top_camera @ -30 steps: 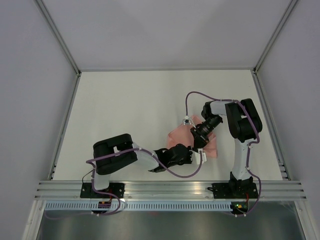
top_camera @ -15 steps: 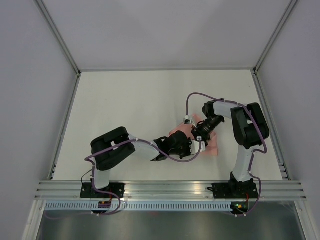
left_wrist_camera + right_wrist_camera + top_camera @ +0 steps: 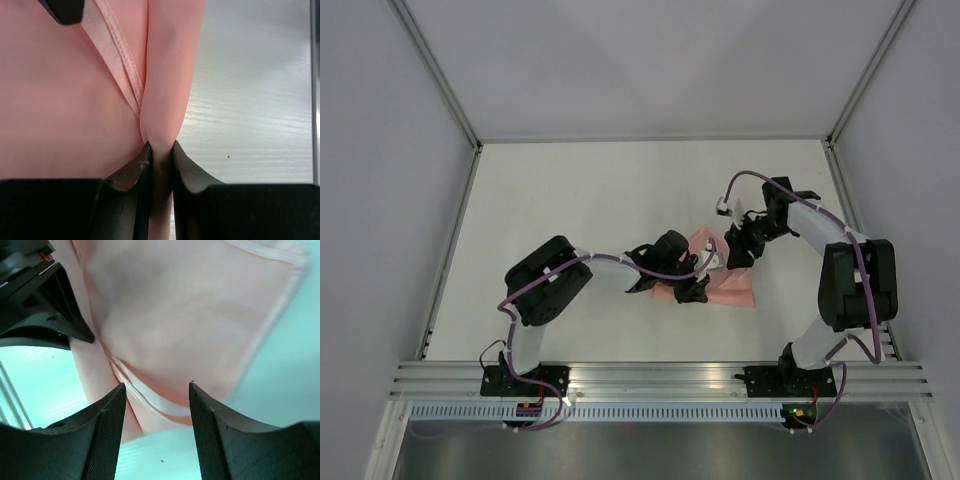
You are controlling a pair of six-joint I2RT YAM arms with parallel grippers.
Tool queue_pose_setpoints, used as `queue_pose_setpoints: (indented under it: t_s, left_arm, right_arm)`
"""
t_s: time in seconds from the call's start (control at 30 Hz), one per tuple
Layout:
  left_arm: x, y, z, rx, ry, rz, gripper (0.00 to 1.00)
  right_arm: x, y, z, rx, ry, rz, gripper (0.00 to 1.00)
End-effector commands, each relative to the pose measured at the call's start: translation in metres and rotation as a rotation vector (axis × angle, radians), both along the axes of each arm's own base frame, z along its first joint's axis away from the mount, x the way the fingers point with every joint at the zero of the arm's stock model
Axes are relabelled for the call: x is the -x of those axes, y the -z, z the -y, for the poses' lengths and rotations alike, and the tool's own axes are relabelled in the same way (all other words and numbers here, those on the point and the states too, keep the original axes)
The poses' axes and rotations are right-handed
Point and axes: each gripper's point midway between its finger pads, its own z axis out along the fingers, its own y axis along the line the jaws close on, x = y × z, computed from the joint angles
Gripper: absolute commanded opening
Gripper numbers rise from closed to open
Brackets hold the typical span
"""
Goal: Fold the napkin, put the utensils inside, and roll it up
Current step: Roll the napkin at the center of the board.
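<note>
The salmon-pink napkin (image 3: 731, 290) lies folded on the white table between the two arms. My left gripper (image 3: 692, 287) sits at its near edge. In the left wrist view that gripper (image 3: 160, 150) is shut on a raised fold of the napkin (image 3: 65, 100), with a hemmed edge running toward the pinch. My right gripper (image 3: 738, 254) hovers at the napkin's far side. Its jaws (image 3: 156, 390) stand wide apart with nothing between them, and the napkin (image 3: 190, 315) lies just beyond. One of the left gripper's black fingers (image 3: 50, 315) shows there too. The utensils are out of view.
Grey enclosure walls (image 3: 390, 200) ring the table, with metal frame posts (image 3: 445, 70) at the far corners. An aluminium rail (image 3: 660, 378) runs along the near edge with both arm bases on it. Purple cables (image 3: 750, 178) loop off the arms.
My right gripper has opened, let go of the napkin and risen toward the far side of the table. The left gripper has kept its pinched fold nearly in place.
</note>
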Motion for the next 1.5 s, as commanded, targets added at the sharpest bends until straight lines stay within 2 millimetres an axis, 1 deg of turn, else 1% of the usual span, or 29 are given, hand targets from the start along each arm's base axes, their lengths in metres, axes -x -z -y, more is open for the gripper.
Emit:
queue_pose_setpoints:
  t_s: [0.0, 0.03, 0.07, 0.1, 0.13, 0.17, 0.2, 0.23, 0.27, 0.33, 0.37, 0.4, 0.43, 0.53, 0.57, 0.7, 0.83, 0.93, 1.13, 1.23, 1.27, 1.3, 1.33, 1.37, 1.4, 1.43, 1.47]
  left_arm:
    - [0.025, 0.049, -0.035, -0.194, -0.017, -0.317, 0.02]
    - [0.022, 0.053, -0.04, -0.217, -0.035, -0.346, 0.02]
    - [0.016, 0.055, -0.037, -0.222, -0.056, -0.372, 0.02]
    - [0.014, 0.055, -0.037, -0.221, -0.063, -0.402, 0.02]
    - [0.009, 0.056, -0.042, -0.229, -0.083, -0.432, 0.02]
    - [0.009, 0.056, -0.04, -0.225, -0.085, -0.473, 0.02]
    - [0.004, 0.056, -0.041, -0.221, -0.097, -0.487, 0.02]
    - [0.006, 0.058, -0.044, -0.236, -0.105, -0.516, 0.02]
    - [0.004, 0.054, -0.04, -0.226, -0.098, -0.532, 0.02]
    - [0.006, 0.059, -0.043, -0.248, -0.105, -0.568, 0.02]
    - [0.004, 0.057, -0.04, -0.242, -0.1, -0.577, 0.02]
    - [0.005, 0.061, -0.041, -0.251, -0.1, -0.593, 0.02]
    - [0.005, 0.063, -0.041, -0.256, -0.103, -0.603, 0.02]
    - [0.007, 0.064, -0.039, -0.257, -0.11, -0.651, 0.02]
    - [0.006, 0.063, -0.038, -0.254, -0.112, -0.657, 0.02]
    - [0.006, 0.064, -0.037, -0.256, -0.118, -0.679, 0.02]
    - [0.005, 0.062, -0.036, -0.251, -0.12, -0.683, 0.02]
    - [0.004, 0.06, -0.034, -0.249, -0.122, -0.686, 0.02]
    - [0.004, 0.059, -0.033, -0.248, -0.128, -0.697, 0.03]
    - [0.003, 0.059, -0.034, -0.254, -0.138, -0.695, 0.08]
    - [0.003, 0.057, -0.033, -0.251, -0.136, -0.693, 0.13]
    - [0.003, 0.056, -0.032, -0.25, -0.137, -0.689, 0.17]
    - [0.0, 0.055, -0.033, -0.25, -0.148, -0.68, 0.26]
    - [0.0, 0.053, -0.032, -0.248, -0.148, -0.679, 0.3]
    - [-0.002, 0.047, -0.03, -0.235, -0.151, -0.671, 0.34]
    - [-0.005, 0.045, -0.03, -0.232, -0.162, -0.66, 0.39]
    - [-0.008, 0.04, -0.027, -0.213, -0.163, -0.645, 0.41]
  right_arm:
    - [-0.009, -0.029, 0.002, -0.033, 0.047, 0.206, 0.59]
    - [-0.008, -0.031, 0.003, -0.031, 0.055, 0.243, 0.61]
    - [-0.013, -0.035, 0.004, -0.031, 0.063, 0.309, 0.62]
    - [-0.002, -0.036, 0.004, -0.029, 0.066, 0.341, 0.64]
    - [0.001, -0.036, 0.005, -0.011, 0.063, 0.371, 0.64]
    - [0.007, -0.035, 0.004, -0.008, 0.057, 0.419, 0.64]
    - [0.01, -0.034, 0.003, 0.001, 0.047, 0.44, 0.64]
    - [0.015, -0.032, -0.001, 0.008, 0.026, 0.46, 0.65]
    - [0.021, -0.028, -0.002, 0.009, 0.016, 0.484, 0.65]
    - [0.03, -0.023, -0.012, 0.004, -0.027, 0.503, 0.66]
    - [0.033, -0.017, -0.012, 0.017, -0.028, 0.521, 0.66]
    - [0.035, -0.014, -0.016, 0.021, -0.04, 0.526, 0.67]
    - [0.04, -0.011, -0.023, 0.025, -0.072, 0.531, 0.67]
    - [0.043, 0.0, -0.034, 0.035, -0.094, 0.547, 0.68]
    - [0.043, 0.007, -0.036, 0.039, -0.099, 0.542, 0.68]
    - [0.048, 0.021, -0.046, 0.053, -0.138, 0.509, 0.68]
    - [0.046, 0.031, -0.05, 0.076, -0.148, 0.512, 0.67]
    - [0.045, 0.036, -0.051, 0.082, -0.149, 0.498, 0.64]
    - [0.048, 0.046, -0.052, 0.087, -0.146, 0.453, 0.54]
    - [0.049, 0.05, -0.052, 0.093, -0.146, 0.427, 0.42]
    - [0.049, 0.05, -0.053, 0.091, -0.147, 0.42, 0.33]
    - [0.051, 0.052, -0.053, 0.092, -0.152, 0.405, 0.29]
    - [0.053, 0.055, -0.053, 0.097, -0.158, 0.382, 0.26]
    - [0.055, 0.056, -0.053, 0.094, -0.165, 0.372, 0.22]
    - [0.056, 0.056, -0.053, 0.094, -0.171, 0.363, 0.2]
    - [0.058, 0.058, -0.053, 0.097, -0.178, 0.34, 0.19]
    - [0.059, 0.059, -0.053, 0.097, -0.189, 0.335, 0.17]
